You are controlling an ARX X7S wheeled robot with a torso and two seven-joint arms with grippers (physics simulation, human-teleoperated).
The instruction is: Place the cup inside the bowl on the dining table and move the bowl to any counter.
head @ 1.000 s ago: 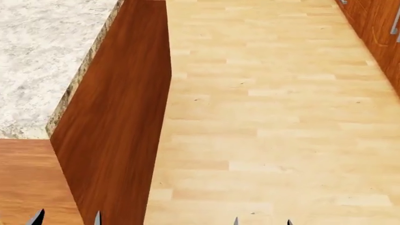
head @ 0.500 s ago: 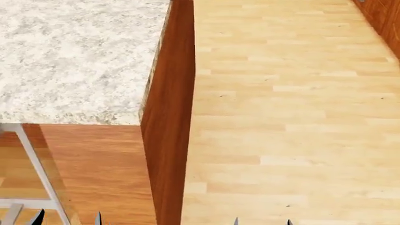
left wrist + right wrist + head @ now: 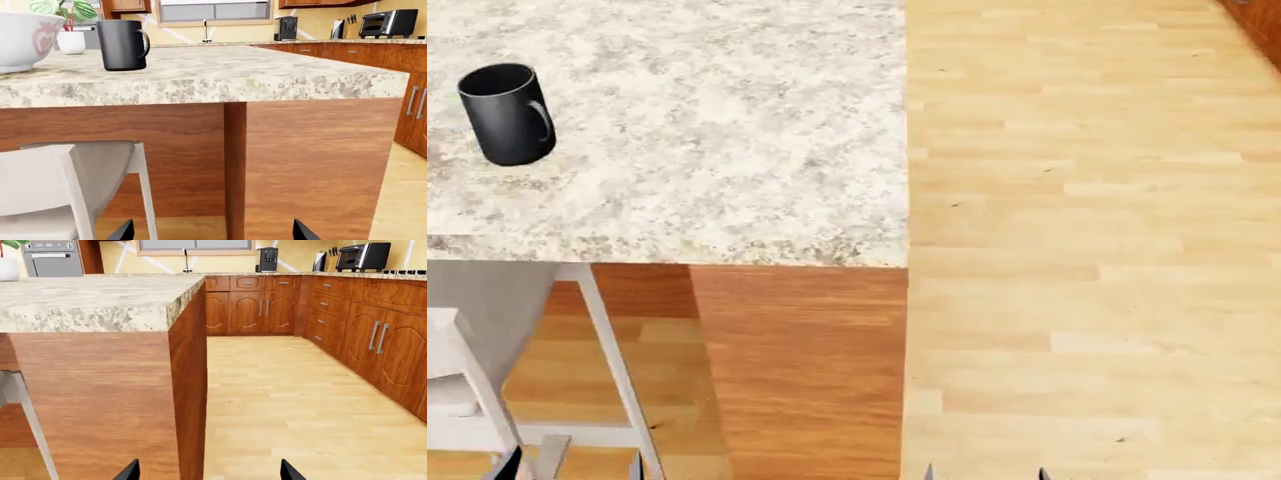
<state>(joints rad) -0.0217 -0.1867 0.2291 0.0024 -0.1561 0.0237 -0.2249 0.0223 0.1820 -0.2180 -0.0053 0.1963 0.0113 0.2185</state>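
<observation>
- The cup [image 3: 507, 113] stands upright on the dining table [image 3: 734, 130], back from its edge.
- The bowl [image 3: 23, 37] sits apart, beside the cup.
- Left gripper [image 3: 210, 232] and right gripper [image 3: 208, 471] are both spread, grasping nothing, low beside the table's corner.
- Open floor [image 3: 1094, 250] lies alongside.

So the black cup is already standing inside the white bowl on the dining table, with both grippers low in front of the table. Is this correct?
Not quite. The cup is not inside the bowl; it stands upright on the dining table beside the bowl, apart from it, as the left wrist view shows. The rest holds: both grippers are low in front of the table.
</observation>
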